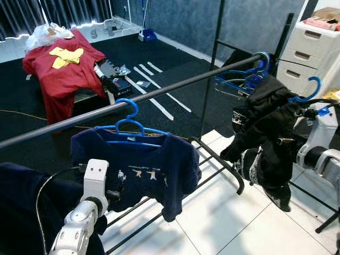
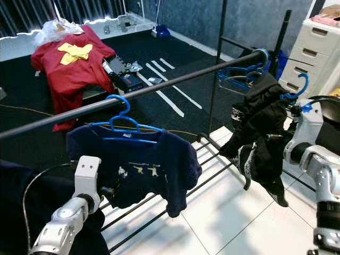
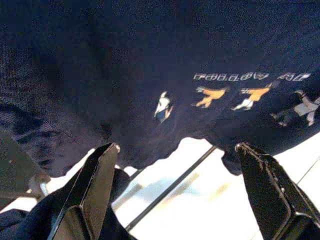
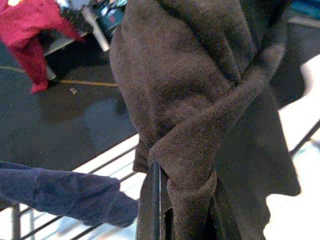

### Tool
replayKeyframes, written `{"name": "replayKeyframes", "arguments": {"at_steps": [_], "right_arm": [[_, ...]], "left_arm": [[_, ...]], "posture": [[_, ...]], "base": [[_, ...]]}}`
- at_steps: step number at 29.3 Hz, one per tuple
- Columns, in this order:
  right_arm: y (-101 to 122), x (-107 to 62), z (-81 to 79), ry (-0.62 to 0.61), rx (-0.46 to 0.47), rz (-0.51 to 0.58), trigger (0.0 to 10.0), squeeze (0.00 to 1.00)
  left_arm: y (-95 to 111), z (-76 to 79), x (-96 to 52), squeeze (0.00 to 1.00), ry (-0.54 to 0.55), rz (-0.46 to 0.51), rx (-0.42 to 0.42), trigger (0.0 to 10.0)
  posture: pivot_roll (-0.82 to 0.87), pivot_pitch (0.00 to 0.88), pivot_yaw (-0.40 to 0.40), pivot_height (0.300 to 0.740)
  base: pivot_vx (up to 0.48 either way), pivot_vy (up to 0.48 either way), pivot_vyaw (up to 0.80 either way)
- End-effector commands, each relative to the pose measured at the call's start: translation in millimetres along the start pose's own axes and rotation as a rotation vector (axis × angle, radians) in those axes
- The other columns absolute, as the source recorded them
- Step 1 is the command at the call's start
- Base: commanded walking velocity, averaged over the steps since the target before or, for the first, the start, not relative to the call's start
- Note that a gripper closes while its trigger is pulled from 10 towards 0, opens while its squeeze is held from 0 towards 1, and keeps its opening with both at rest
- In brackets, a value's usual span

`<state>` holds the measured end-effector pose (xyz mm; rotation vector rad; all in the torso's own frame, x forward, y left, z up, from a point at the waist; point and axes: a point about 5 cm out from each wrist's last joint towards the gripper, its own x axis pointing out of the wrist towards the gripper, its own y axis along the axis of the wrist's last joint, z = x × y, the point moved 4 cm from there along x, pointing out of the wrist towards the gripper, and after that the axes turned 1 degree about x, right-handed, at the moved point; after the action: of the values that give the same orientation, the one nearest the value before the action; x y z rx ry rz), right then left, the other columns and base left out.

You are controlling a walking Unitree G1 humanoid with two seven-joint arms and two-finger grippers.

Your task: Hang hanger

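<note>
Gripping bunched, soft black garment (image 2: pixel 263 127) on blue plastic hanger (image 2: pixel 298 86) with right claw (image 4: pixel 175 200), fingers clamped on cloth, just beside slanting metal rail (image 1: pixel 159 94). Holding left claw (image 3: pixel 175 190) spread apart below navy T-shirt (image 1: pixel 143 164) hanging mid-rail. Leaving bare rail between garments.

I see a long dark metal rail (image 1: pixel 159 93) crossing the frame from lower left to upper right. A navy blue T-shirt with small printed figures (image 1: pixel 141 170) hangs from it on a blue plastic hanger (image 1: pixel 129 126), centre frame. My left arm's silver wrist (image 1: pixel 87 204) rises at lower left. At right, a bunched black garment (image 1: pixel 265 133) hangs on another blue hanger (image 1: pixel 309 90). A red shirt (image 1: pixel 64 71) drapes at upper left.
</note>
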<state>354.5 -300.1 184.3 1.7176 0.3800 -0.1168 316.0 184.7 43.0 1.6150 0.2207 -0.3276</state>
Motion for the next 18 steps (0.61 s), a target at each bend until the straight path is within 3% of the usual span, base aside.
{"name": "replayKeyframes", "arguments": {"at_steps": [1,5,9,18], "right_arm": [[-1.0,6.7,-7.6,0.055,0.009,-0.015,10.0,0.00],[-6.2,14.1,-4.6,0.053,0.015,-0.044,10.0,0.00],[3.3,17.6,-4.0,0.058,0.008,-0.016,10.0,0.00],[18.8,21.0,-16.1,0.107,-0.079,0.029,10.0,0.00]], "left_arm": [[-6.7,-15.1,-5.4,0.00,0.044,-0.032,0.004,10.0],[-6.5,-16.9,-7.7,0.00,0.045,-0.037,0.012,10.0],[-3.3,-19.2,-9.3,0.00,0.050,-0.029,0.008,10.0],[4.8,0.2,-15.7,0.00,-0.049,0.020,-0.028,10.0]], "posture": [[0.01,0.062,-0.027,0.740],[0.03,0.073,-0.027,0.740],[0.03,0.076,-0.027,0.740],[0.05,0.079,-0.034,0.740]], "base": [[0.000,0.000,0.66],[0.000,0.000,0.66],[0.000,0.000,0.66],[-0.038,0.000,0.61]]}}
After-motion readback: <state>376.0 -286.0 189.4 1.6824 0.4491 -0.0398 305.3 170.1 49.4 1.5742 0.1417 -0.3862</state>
